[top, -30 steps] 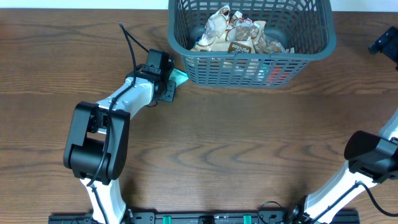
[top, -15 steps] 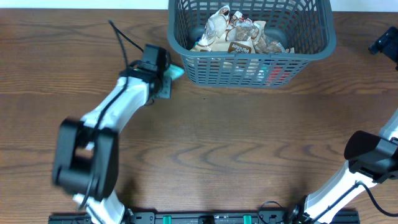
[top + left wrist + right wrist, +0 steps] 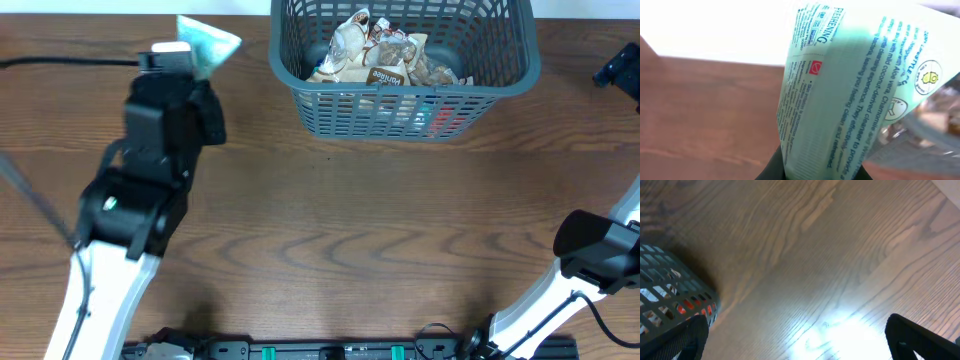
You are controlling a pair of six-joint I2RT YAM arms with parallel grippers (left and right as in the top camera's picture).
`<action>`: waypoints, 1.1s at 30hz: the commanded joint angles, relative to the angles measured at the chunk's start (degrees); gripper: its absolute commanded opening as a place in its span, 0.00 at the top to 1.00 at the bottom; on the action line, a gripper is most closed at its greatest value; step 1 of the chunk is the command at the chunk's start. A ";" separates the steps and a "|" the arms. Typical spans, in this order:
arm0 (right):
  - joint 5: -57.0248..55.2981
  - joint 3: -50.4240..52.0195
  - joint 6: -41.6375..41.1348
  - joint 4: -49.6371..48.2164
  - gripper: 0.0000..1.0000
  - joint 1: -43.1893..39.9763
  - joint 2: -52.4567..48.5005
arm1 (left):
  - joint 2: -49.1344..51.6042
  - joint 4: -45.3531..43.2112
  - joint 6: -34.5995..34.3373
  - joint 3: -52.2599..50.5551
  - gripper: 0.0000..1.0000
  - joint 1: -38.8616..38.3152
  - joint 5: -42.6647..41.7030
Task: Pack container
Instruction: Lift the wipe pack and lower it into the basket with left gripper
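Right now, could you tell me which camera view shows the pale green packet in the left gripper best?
The left wrist view: the pale green packet fills the frame, its print readable, pinched in the left gripper. Overhead shows it only as a small green shape left of the container. The right wrist view misses it.

The container (image 3: 405,105) blocks the far middle of the counter (image 3: 360,220): slotted walls all round, top open, snack packets (image 3: 375,55) heaped inside. Bare wood lies on both flanks, toward the left gripper (image 3: 188,55) with its teal packet (image 3: 210,42) and toward the right gripper (image 3: 618,68).
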State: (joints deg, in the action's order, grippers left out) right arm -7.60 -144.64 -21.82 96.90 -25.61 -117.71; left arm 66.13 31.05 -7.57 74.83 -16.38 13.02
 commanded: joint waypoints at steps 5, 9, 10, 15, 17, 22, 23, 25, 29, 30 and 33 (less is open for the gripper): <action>-0.98 0.11 0.68 0.20 0.01 -0.24 0.04 | 3.76 -1.88 -0.94 9.57 0.94 -7.93 -1.64; -0.98 0.11 0.66 0.20 0.01 -0.24 0.04 | 11.04 -2.40 -0.90 16.50 0.94 -12.26 -1.90; -0.98 0.11 0.66 0.20 0.01 -0.24 0.04 | 13.07 -2.40 -0.90 18.38 0.94 -13.16 -1.95; -0.98 0.11 0.68 0.20 0.01 -0.24 0.04 | 23.34 -3.21 -0.15 27.54 0.94 -15.89 -2.08; -0.98 0.11 0.68 0.20 0.01 -0.24 0.04 | 26.97 -4.74 -0.15 29.70 0.94 -16.02 -2.05; -0.98 0.11 0.66 0.20 0.01 -0.24 0.04 | 34.14 -8.76 -0.02 31.61 0.94 -16.00 -2.05; -0.98 0.11 0.66 0.20 0.01 -0.24 0.04 | 35.12 -9.55 -0.02 31.58 0.94 -16.00 -2.05; -0.98 0.11 0.68 0.20 0.01 -0.24 0.04 | 37.09 -11.13 -0.04 31.58 0.94 -15.82 -2.05; -0.98 0.11 0.66 0.20 0.01 -0.24 0.04 | 40.50 -12.74 -0.07 31.58 0.94 -15.15 -2.05; -0.98 0.11 0.66 0.20 0.01 -0.24 0.04 | 41.16 -12.81 -0.07 31.58 0.95 -14.95 -2.03; -0.98 0.11 0.66 0.20 0.01 -0.24 0.04 | 42.64 -12.74 -0.07 31.58 0.93 -14.38 -2.05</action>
State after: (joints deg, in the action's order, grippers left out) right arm -7.60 -144.64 -21.82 96.90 -25.61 -117.71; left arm 108.14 19.05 -7.68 104.79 -31.62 10.68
